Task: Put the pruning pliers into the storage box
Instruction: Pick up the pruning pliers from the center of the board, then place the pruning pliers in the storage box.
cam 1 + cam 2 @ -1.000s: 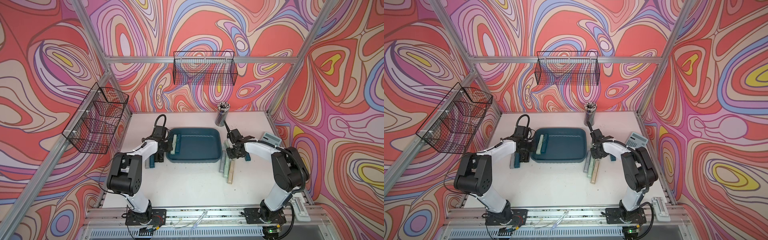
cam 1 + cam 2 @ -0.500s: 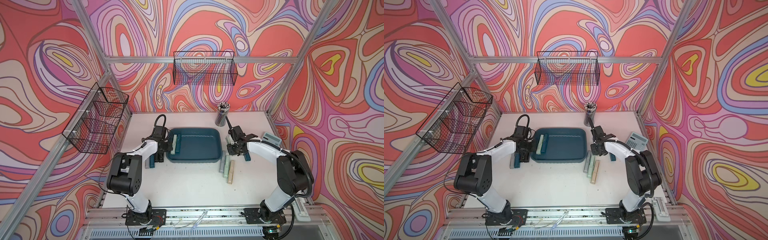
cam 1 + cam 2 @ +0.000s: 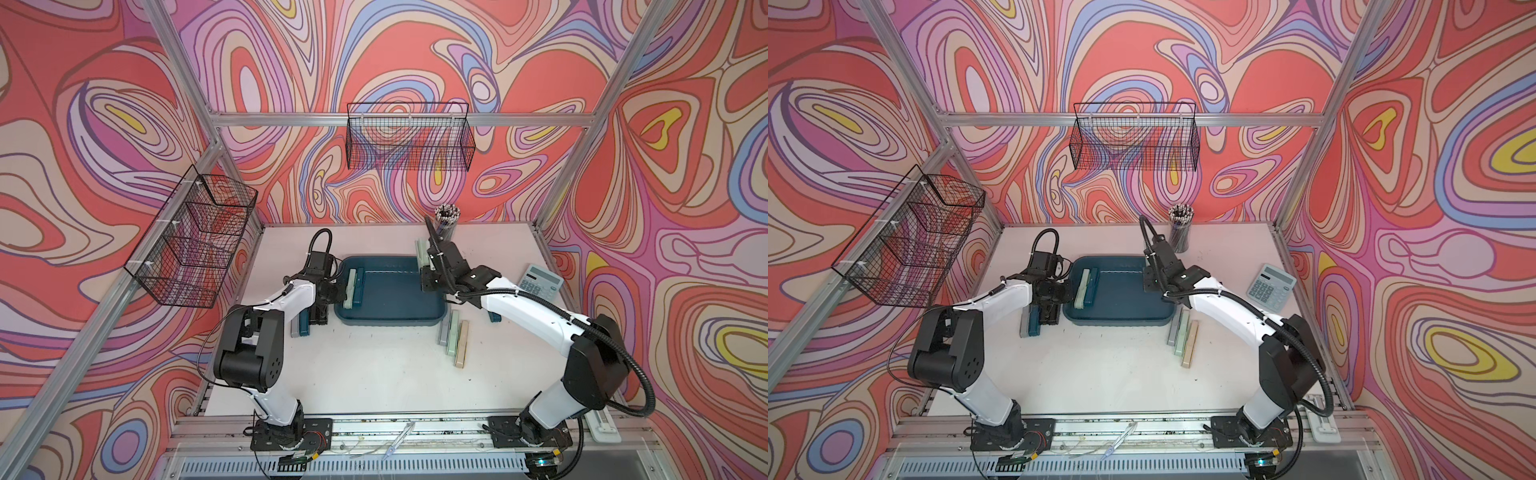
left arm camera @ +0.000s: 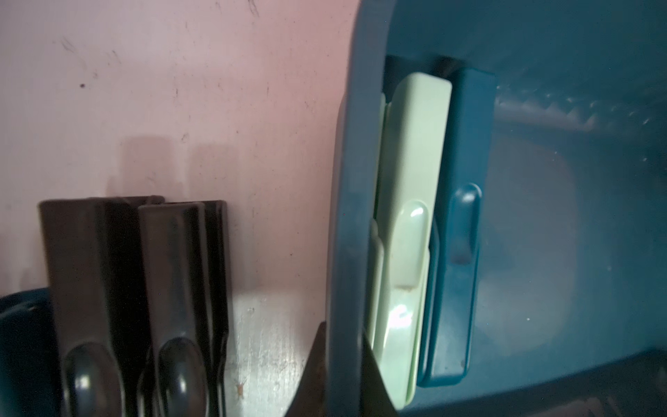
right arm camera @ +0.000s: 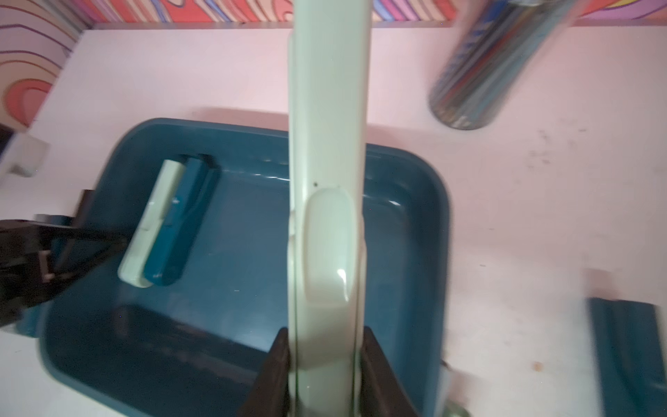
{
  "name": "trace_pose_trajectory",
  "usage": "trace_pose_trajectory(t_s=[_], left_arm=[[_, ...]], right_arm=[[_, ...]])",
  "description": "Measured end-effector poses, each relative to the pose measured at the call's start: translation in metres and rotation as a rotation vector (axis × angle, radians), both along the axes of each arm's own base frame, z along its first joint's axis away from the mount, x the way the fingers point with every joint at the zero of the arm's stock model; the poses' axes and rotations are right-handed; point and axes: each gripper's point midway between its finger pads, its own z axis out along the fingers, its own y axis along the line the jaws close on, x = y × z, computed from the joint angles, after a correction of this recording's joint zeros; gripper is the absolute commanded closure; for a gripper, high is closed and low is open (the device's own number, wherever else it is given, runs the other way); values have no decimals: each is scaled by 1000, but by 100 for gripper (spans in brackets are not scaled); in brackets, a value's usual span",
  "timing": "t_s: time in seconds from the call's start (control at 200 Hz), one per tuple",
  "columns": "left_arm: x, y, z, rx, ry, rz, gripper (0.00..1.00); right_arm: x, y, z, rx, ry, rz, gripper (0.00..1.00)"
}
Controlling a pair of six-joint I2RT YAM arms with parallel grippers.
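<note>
Mint pliers [image 5: 328, 144] clamped in right gripper [image 5: 325, 364], above storage box [image 3: 395, 318] mid-frame. Two pliers [image 3: 353, 289] already inside, at its left end. Left gripper [image 4: 344, 372] pinches box rim. Loose pliers [image 3: 454, 338] lie outside, both sides.

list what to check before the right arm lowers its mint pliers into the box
1. Right pincer grip on mint pliers: ok, both fingers clamp it.
2. Pliers over storage box: not ok, far end appears past its rim.
3. Bare box floor: ok; only two pliers along one wall.
4. Left pincer clear: ok, shut at the opposite wall.
5. Pencil cup clearance: cannot tell.
</note>
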Motion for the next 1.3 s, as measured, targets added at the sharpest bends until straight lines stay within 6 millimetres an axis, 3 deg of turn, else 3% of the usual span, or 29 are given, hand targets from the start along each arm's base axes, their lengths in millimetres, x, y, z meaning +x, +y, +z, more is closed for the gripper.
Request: trace_pose_trajectory(t_s=[0.08, 0.19, 0.326, 0.436, 0.721, 0.926, 1.302], left_arm=[[0, -2, 0, -6, -1, 0, 100], [0, -3, 0, -8, 0, -2, 100], [0, -3, 0, -8, -1, 1, 100], [-3, -2, -4, -6, 7, 6, 100], [-4, -2, -5, -8, 8, 11, 100], [-1, -1, -5, -8, -3, 26, 100], [-2, -1, -4, -8, -4, 27, 100]], right_arm=[[1, 33, -15, 50, 21, 16, 77], [7, 69, -51, 90, 75, 14, 77], [9, 94, -95, 113, 149, -20, 76], [12, 106, -114, 135, 181, -50, 76], [29, 135, -125, 223, 196, -79, 74], [35, 155, -127, 264, 206, -60, 65], [37, 157, -128, 275, 202, -54, 56]])
